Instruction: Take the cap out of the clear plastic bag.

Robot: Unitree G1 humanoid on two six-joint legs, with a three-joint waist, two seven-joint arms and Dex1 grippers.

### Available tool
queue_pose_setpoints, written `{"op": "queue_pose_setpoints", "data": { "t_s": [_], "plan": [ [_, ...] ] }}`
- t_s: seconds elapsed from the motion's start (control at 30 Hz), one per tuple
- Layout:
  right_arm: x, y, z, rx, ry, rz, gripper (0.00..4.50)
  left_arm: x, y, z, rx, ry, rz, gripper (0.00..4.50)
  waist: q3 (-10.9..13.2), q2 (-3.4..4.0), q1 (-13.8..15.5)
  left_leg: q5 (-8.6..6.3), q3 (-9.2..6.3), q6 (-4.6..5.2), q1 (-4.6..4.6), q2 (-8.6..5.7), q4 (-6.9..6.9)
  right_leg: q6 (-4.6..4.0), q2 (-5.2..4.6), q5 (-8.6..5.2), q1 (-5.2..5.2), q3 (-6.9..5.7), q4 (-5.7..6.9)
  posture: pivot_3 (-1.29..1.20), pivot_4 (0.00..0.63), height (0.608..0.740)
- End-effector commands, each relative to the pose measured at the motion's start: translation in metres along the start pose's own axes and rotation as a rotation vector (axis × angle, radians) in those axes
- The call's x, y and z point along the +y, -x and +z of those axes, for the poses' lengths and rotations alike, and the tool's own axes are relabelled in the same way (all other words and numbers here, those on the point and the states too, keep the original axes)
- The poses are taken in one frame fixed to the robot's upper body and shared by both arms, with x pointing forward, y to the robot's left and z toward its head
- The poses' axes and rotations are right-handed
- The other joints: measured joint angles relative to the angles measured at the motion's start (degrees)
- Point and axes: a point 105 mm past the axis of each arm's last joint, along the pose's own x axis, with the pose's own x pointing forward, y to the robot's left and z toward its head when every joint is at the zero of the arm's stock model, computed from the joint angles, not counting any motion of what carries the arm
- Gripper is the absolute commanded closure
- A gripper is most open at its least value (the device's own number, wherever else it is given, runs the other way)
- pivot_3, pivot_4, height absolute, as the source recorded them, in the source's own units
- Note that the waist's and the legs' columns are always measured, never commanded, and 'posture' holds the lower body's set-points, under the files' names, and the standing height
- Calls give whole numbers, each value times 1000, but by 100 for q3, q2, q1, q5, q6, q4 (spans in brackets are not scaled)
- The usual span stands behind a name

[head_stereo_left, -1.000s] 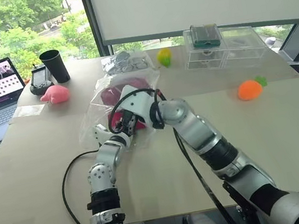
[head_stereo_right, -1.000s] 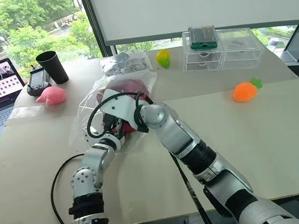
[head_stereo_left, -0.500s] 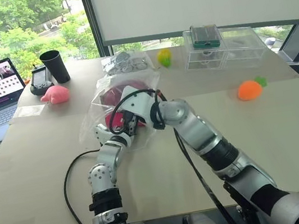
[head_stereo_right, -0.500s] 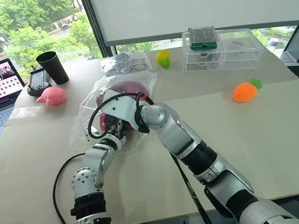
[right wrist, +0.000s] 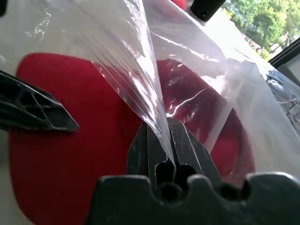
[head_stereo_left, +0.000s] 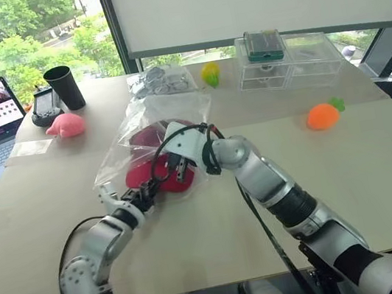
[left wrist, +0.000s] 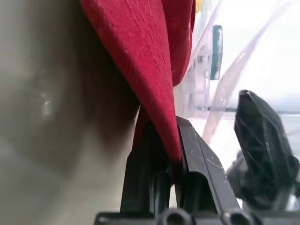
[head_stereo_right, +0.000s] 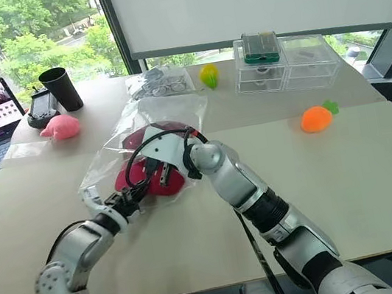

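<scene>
Beige table (head_stereo_left: pixel 352 189) is carrying the clear plastic bag (head_stereo_left: pixel 150 128), lying crumpled near its middle with its long axis running toward the far edge. The cap (head_stereo_left: pixel 157 174) is sitting partly out of the bag, only its far part veiled by glossy wrinkles, so its brim direction is hard to make out. Right gripper (right wrist: pixel 161 140) is pinching a fold of the bag, jaws together. Left gripper (left wrist: pixel 161 140) is clamping the cap's red edge at the bag's near end.
</scene>
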Motion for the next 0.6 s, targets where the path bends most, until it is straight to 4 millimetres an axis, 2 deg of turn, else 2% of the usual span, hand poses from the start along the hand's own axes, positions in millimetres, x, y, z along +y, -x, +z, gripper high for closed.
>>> {"op": "queue_pose_setpoints", "data": {
  "t_s": [0.03,0.13,0.17,0.23,0.3,0.37,0.4,0.5,0.53,0.6],
  "plan": [
    [-4,3,14,-53,26,-24,4500,-28,14,-3,-17,12,-125,4476,0,0,21,0,0,0,-2,-1,0,0,-1,0,-1,0,-1,0,150,740],
    [-3,3,13,-54,25,-21,4500,-43,21,-19,12,-29,-210,4476,1,0,58,0,1,0,-5,-3,0,-1,-1,0,0,-3,-6,0,150,740],
    [-3,3,13,-54,25,-20,4500,-51,26,-23,7,-36,-265,4476,1,0,55,0,1,0,-6,-3,0,-2,-1,-1,-1,-3,-7,0,150,740],
    [-2,2,13,-53,25,-18,4500,-54,40,-33,29,-63,-334,4476,1,0,46,0,4,-1,-8,-3,-1,-7,-1,2,-2,-2,-11,0,150,740],
    [-2,2,12,-52,25,-18,4500,-45,61,-39,85,-121,-353,4476,1,0,11,0,8,-1,-7,-3,-8,-16,-1,2,-4,1,-13,0,150,740],
    [-3,2,11,-50,24,-18,4500,-39,82,-37,130,-177,-375,4476,3,0,-45,0,8,0,-4,1,-16,-25,5,-4,-9,0,-11,0,150,740],
    [-2,2,11,-50,24,-18,4500,-38,88,-35,142,-188,-382,4476,6,5,-62,0,6,0,-3,5,-25,-31,8,-13,-16,-2,-6,0,150,740],
    [-2,3,10,-49,20,-17,4500,-14,103,-18,146,-164,-282,4476,11,13,-64,1,0,0,3,8,-30,-25,7,-51,-18,-12,0,0,150,740],
    [-1,2,9,-49,20,-16,4500,-7,108,-16,151,-151,-258,4476,11,12,-77,0,0,0,5,10,-30,-56,8,-69,-16,-12,1,0,150,740],
    [0,2,10,-50,15,-14,4500,0,121,-17,175,-127,-250,4476,11,12,-98,0,1,0,5,11,-31,-56,7,-70,-16,-11,-1,0,150,740]
  ]
}}
